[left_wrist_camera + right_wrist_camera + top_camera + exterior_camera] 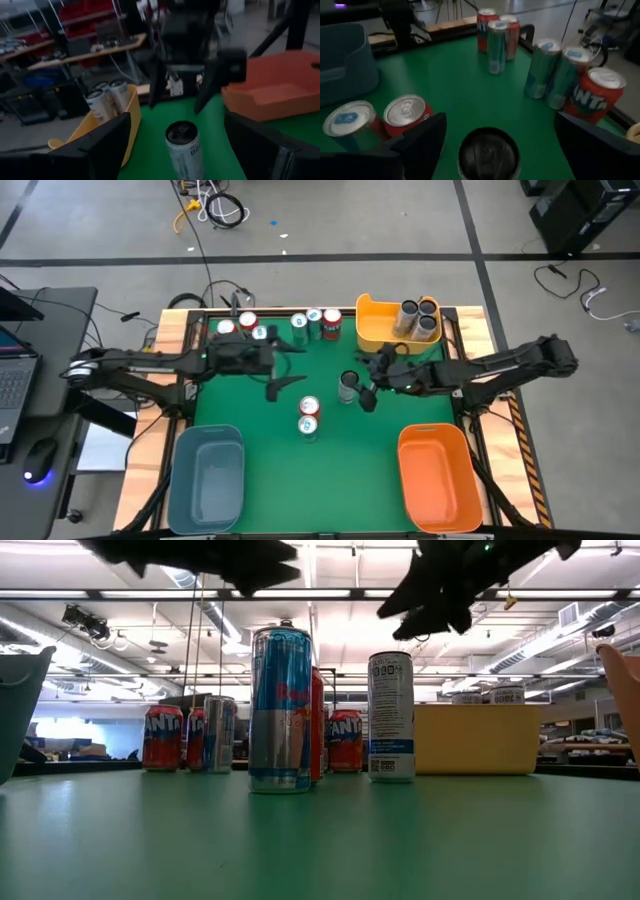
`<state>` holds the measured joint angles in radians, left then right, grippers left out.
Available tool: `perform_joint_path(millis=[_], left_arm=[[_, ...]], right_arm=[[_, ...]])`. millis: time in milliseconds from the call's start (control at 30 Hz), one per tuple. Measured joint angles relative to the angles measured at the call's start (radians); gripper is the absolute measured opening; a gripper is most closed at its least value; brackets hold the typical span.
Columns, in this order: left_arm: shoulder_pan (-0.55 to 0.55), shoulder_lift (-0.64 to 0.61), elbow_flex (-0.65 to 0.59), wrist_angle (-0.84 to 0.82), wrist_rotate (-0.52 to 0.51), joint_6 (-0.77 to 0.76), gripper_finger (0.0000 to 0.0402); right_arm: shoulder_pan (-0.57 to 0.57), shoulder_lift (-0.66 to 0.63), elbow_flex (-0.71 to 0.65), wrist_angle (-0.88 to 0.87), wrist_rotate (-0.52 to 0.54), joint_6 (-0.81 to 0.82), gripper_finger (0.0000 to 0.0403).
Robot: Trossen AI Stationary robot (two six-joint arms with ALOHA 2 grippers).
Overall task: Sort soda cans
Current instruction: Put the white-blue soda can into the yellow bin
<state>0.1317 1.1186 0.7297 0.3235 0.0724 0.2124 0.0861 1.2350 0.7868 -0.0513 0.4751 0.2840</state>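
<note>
A dark can [347, 387] stands upright near the middle of the green tabletop [250, 415], a little toward the right edge, its long axis vertical. In the right wrist view its black lid [489, 151] sits squarely between that arm's two fingers [422, 142], but the right gripper [368, 388] is still above it, toward the right-edge side. Those fingers are spread wide and grip nothing; neither one touches the can wall. The right arm is plainly the nearer one.

The left gripper [285, 368] hovers further off, just left of the middle of the tabletop, fingers spread wide and empty too, facing the same dark can [184, 150] from the opposite side.

Two cans, a red one [309, 407] and a teal one [308, 426], stand together just nearer the front edge. A row of red and teal cans [290, 324] lines the far edge. The yellow bin [375, 330] at the far right corner already holds dark cans [419, 318]; the blue bin [207, 472] and the orange bin [437, 472] sit at the front corners.

The likely next move is to lower the right gripper around the upright dark can and squeeze, then a lift toward the yellow bin.
</note>
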Motion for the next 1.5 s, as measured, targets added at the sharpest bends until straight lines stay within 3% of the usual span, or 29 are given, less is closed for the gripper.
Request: perform_joint_path(millis=[100, 333, 567, 900, 1300, 1500], left_arm=[[0.0, -0.079, -0.095, 0.09, -0.003, -0.032, 0.0325], [0.0, -0.188, -0.199, 0.108, -0.057, -0.066, 0.0325], [0.0, -0.197, -0.227, 0.102, -0.086, -0.068, 0.0325], [0.0, -0.197, -0.227, 0.1, -0.087, -0.07, 0.0325], [-0.001, -0.196, -0.227, 0.097, -0.087, -0.082, 0.0325], [-0.001, -0.196, -0.227, 0.096, -0.087, -0.086, 0.0325]], right_arm=[[0.006, 0.05, 0.0, 0.02, 0.002, 0.013, 0.0365], [0.024, 0.146, 0.0, 0.072, 0.013, 0.047, 0.0371], [0.029, 0.208, 0.006, 0.107, 0.081, 0.08, 0.0346], [0.036, 0.162, -0.001, 0.096, 0.063, 0.064, 0.0303], [0.036, 0.086, 0.045, 0.061, 0.067, -0.01, 0.0352], [0.036, 0.11, 0.046, -0.048, 0.058, 0.085, 0.0365]])
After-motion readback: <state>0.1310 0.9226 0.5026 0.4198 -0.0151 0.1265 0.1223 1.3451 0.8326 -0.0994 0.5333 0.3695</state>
